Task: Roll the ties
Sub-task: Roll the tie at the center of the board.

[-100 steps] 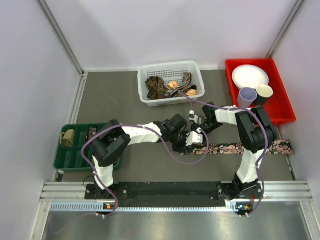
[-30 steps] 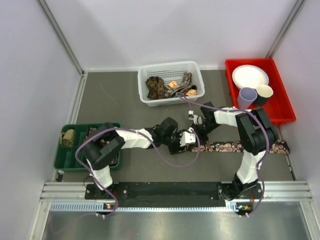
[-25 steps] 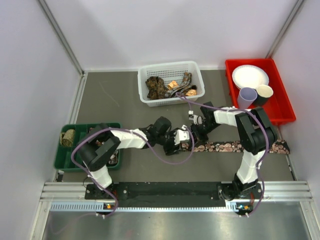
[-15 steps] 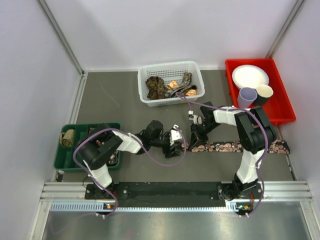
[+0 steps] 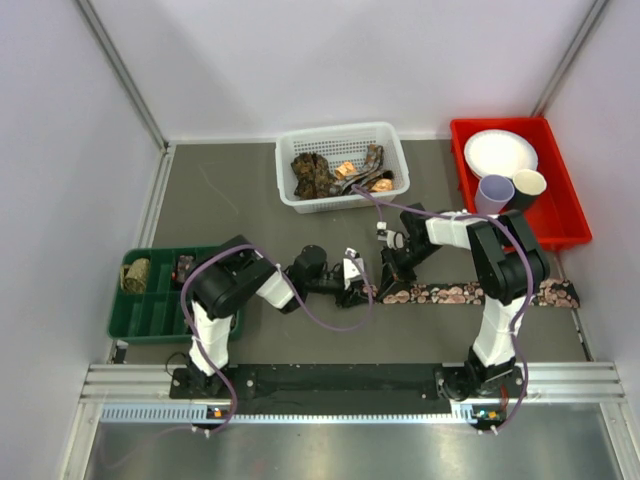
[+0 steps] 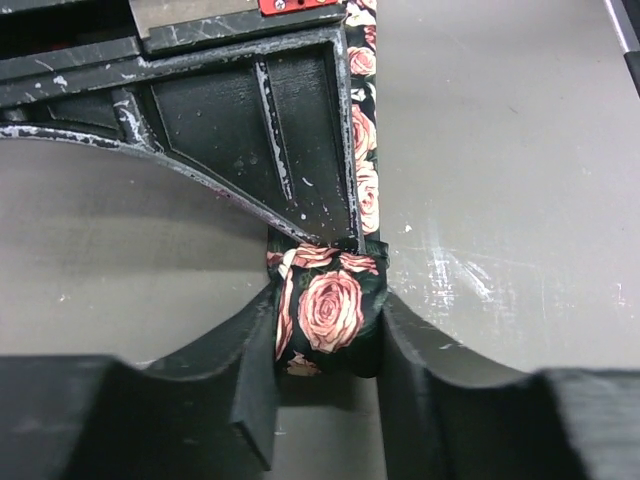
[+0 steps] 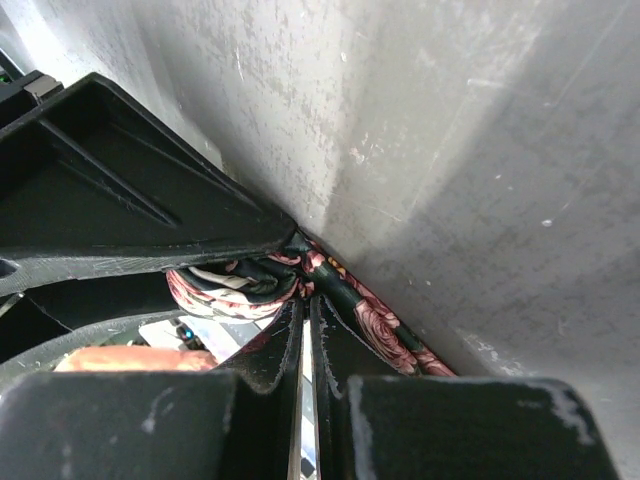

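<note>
The tie (image 5: 490, 293) lies flat on the counter (image 5: 250, 220) on the near side of the white basket (image 5: 345, 203). Its long axis runs crosswise, parallel to the basket's front wall. The rolled end (image 6: 330, 310) sits nearer than the basket's right corner, and the free tail points off to the right, well past the basket. It looks like soft, light printed fabric with no stiffness of its own and is probably a little slick. The coil will likely spring loose unless it is held across its two open sides, and the flat part may creep unless it is pinned. The left claw (image 5: 355, 286) has a jaw against each side of the small coil, clamped on it low and square to the strip, which seems a sound hold. The right claw (image 7: 305, 305) has its fingers together, with the tip down on the flat strip just beside the coil. I cannot tell whether any fabric is pinched between them. Further turns would best be taken at the coil's sides, rolling toward the tail.
</note>
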`<act>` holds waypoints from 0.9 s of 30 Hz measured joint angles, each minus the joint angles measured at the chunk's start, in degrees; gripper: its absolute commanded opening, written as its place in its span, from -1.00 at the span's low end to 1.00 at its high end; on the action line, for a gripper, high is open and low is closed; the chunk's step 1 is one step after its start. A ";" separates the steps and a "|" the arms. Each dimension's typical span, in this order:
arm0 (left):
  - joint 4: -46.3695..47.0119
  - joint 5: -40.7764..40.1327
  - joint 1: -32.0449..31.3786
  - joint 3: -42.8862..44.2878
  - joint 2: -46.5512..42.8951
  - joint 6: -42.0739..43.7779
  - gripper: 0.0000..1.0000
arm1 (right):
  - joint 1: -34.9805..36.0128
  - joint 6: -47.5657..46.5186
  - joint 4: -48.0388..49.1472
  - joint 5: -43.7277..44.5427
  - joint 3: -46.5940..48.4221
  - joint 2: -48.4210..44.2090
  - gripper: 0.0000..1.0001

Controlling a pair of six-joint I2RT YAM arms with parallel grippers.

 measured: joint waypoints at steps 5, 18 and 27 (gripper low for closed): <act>-0.39 0.63 0.11 0.33 0.20 0.83 -0.56 | 0.00 -0.02 -0.20 -0.02 0.15 0.11 -1.00; -47.89 -7.08 -3.41 18.75 -5.01 16.17 -0.96 | -0.04 -0.17 -4.44 2.03 3.04 0.81 -0.60; -61.27 -12.94 -5.53 25.64 -4.35 22.64 -1.00 | -2.75 -3.41 -8.22 2.27 3.63 -0.24 -0.42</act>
